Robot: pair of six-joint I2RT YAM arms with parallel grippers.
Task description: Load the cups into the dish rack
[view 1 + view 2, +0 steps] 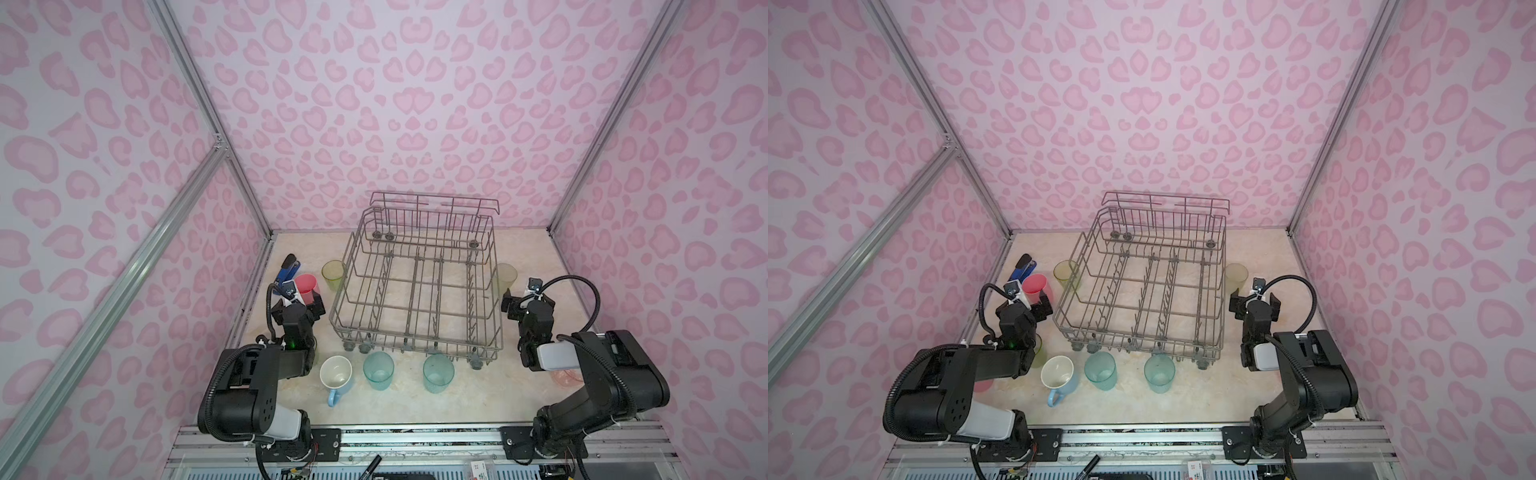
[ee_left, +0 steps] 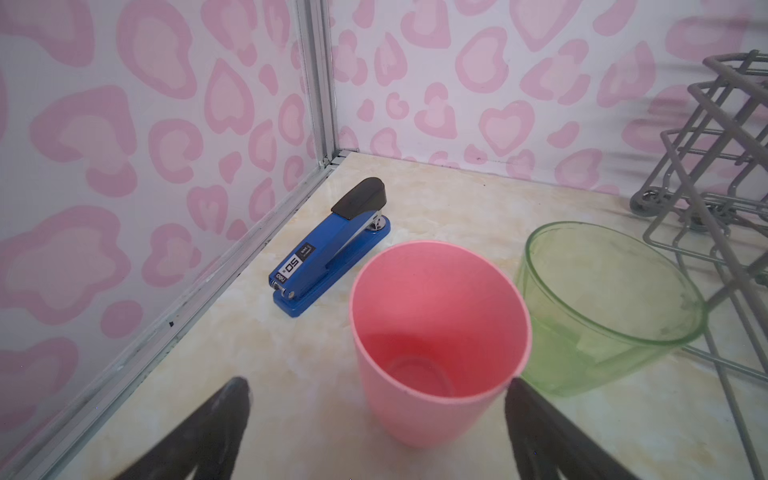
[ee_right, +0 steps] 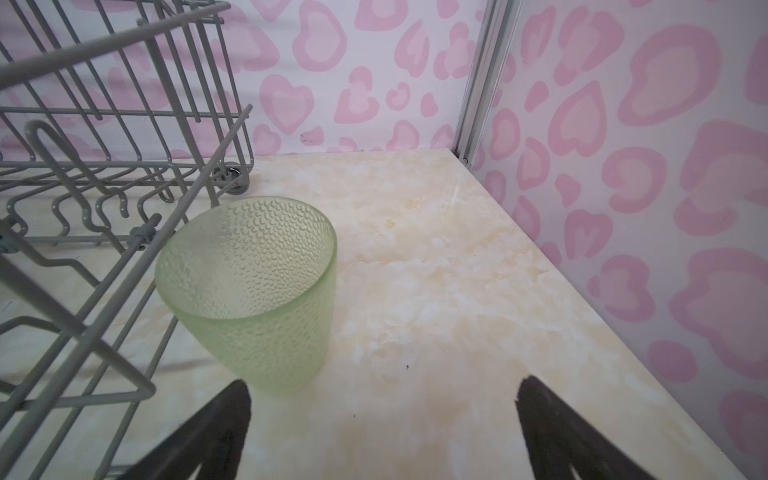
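Nearest the arms' bases, a light-blue mug (image 1: 336,374) and two teal tumblers (image 1: 378,370) (image 1: 438,372) stand mouth-up on the marbled counter (image 1: 415,403), lined along the front of the dish rack (image 1: 415,336). A salmon tumbler (image 1: 563,376) peeks from behind the right arm. The cups ring the grey wire basket rather than fill it: no cup is inside, so loading has not begun.

Further in, each arm faces a cup of its own. The left hand (image 2: 377,388) is spread wide just short of an upright pink cup (image 2: 436,332), one finger just beside its rim, seemingly set to close on it. A yellow-green tumbler (image 2: 602,299) crowds that cup's far side, against the rack's wall, so a clean lift looks tight. The right hand (image 3: 383,386), equally wide and empty, hangs near a dimpled pale-green tumbler (image 3: 249,282) that stands just beside the rack, off to one side of the jaws.

By the left wall lies a blue stapler (image 2: 328,249), no part of the job; its label reads "50", with the smaller print illegible. At the back, the rack's taller rail (image 1: 432,203) rises before the heart-patterned wall.
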